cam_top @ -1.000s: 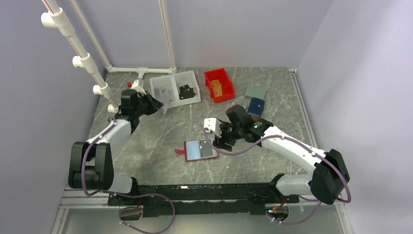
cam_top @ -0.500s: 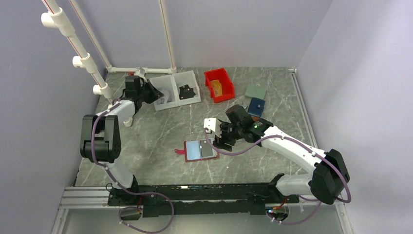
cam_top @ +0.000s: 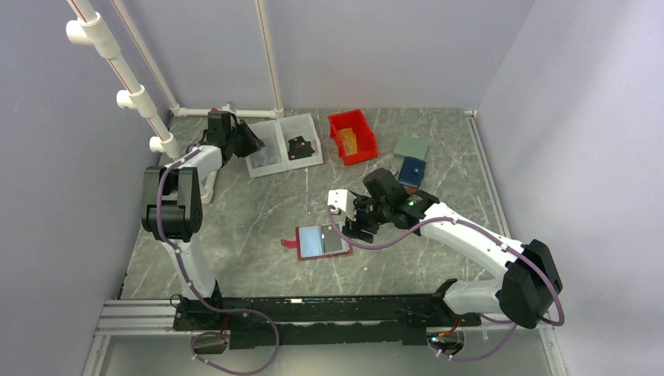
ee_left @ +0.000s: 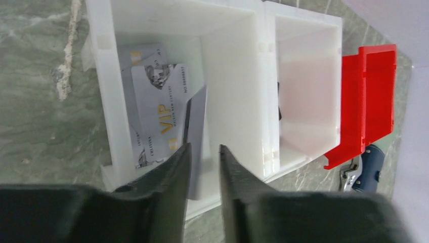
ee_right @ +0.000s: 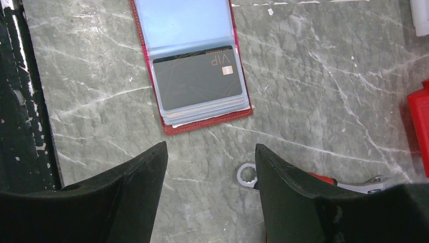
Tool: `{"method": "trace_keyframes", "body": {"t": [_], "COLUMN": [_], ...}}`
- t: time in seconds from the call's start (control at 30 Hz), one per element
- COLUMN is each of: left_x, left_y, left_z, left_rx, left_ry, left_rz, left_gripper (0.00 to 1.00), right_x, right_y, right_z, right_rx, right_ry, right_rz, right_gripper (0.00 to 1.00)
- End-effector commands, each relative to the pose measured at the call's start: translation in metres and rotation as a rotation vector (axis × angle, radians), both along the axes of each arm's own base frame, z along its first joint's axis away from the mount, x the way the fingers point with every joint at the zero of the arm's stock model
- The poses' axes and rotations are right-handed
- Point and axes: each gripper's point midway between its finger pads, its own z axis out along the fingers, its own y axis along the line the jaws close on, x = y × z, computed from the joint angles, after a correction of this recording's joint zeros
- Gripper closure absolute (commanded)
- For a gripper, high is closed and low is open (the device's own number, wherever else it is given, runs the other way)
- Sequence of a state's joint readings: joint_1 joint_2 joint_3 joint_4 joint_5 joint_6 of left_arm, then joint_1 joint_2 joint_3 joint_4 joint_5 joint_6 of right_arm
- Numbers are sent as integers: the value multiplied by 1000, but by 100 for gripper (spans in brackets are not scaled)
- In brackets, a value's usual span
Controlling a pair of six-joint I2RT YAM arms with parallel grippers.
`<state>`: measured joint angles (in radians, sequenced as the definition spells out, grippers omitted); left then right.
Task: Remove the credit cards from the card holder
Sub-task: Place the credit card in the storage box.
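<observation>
The red card holder [cam_top: 321, 241] lies open on the table, pale blue pockets up. A dark grey credit card [ee_right: 197, 78] sits in its near pocket, with more card edges stacked under it. My right gripper [ee_right: 210, 147] hangs open just off the holder's [ee_right: 202, 124] edge, touching nothing. My left gripper [ee_left: 204, 147] is over the left compartment of the white bin [ee_left: 109, 101]. Its jaws are slightly parted. A blurred grey credit card [ee_left: 197, 121] stands on edge between them, loose beside the left finger. At least three silver credit cards [ee_left: 157, 109] lie in that compartment.
A red bin [cam_top: 352, 135] stands right of the white bin [cam_top: 282, 141]. A blue wallet [cam_top: 412, 170] and a grey-green pad [cam_top: 411, 148] lie at the back right. A small white camera mount is on the right wrist. A wrench [ee_right: 248, 177] lies under the right fingers.
My left arm shifted slightly back over the white bin and its jaws parted, leaving the grey card loose. The right arm and the holder stayed still.
</observation>
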<state>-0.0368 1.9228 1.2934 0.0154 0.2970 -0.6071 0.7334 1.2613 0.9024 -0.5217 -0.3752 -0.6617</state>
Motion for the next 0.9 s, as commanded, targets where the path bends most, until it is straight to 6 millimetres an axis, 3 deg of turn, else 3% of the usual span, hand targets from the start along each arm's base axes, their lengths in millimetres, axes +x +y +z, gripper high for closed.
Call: {"method": "trace_keyframes", "body": {"t": [0.0,0.23,0.4,0.53,0.7,0.87], "left_x": [8,0,-17,-46,-89,-130], "left_y": [10,14,0,-28,-54,-85], "left_z": [20,55,91,114,115,115], "left_rx": [63,108,66,-85,-244,-274], "left_ry": [-20,-82,-157,-221,-207,-193], "left_rz": [31,24,-45,-149,-248,-365], "left_gripper": [60,56,55,52,52,52], "right_x": [9,9,9,8,5,6], "right_y": [5,5,4,4,6,5], "right_z": [20,20,21,24,24,22], "right_rx": [47,44,52,69,83,80], "right_ry": [-55,-51,-44,-24,-4,8], "right_rz": [-11,-11,-16,-14,-9,-12], "right_gripper": [33,33,33,33,34,35]}}
